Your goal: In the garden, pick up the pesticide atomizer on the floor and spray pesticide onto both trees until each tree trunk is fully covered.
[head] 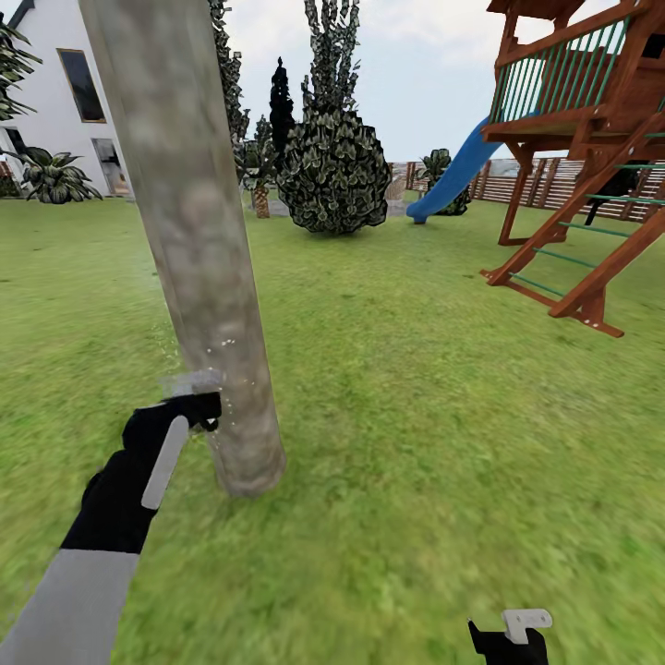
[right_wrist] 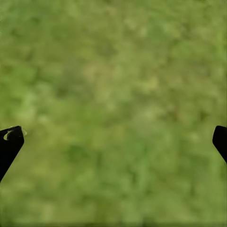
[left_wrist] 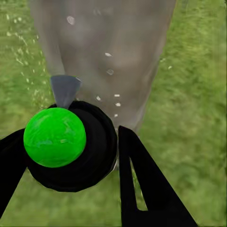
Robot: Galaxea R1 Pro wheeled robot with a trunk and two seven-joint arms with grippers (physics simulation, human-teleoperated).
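Spray is going onto the trunk [head: 189, 249] right now: white specks of pesticide [left_wrist: 109, 72] hang between the nozzle and the bark, low on the column, a little above where it meets the grass [head: 397, 388]. My left hand [head: 189, 411] is pinching the atomizer [left_wrist: 66, 142], its two black fingers [left_wrist: 142, 184] clamped on either side of the round black body, with the grey nozzle pointing at the trunk just beside it. From the left wrist I see a glossy green ball on top of the bottle and a dull black collar under it. I judge the atomizer light and rigid, hard plastic, smooth enough to twist in the grip if I swing fast, so holding it around the widest part of the body, as now, looks like the right place. The trunk is a thick, straight, slightly leaning cylinder of mottled grey-brown bark, much wider than the hand, so I expect covering it will mean working up and around it. My right hand [head: 510, 637] sits low and near, to the right, fingers spread wide over bare lawn and holding nothing. The grass reads as soft, blurry green. Further off stand a round dark bush [head: 334, 175], a white house [head: 55, 102] at far left, and a reddish wooden play tower [head: 591, 157] with a blue slide [head: 453, 175] on the right.
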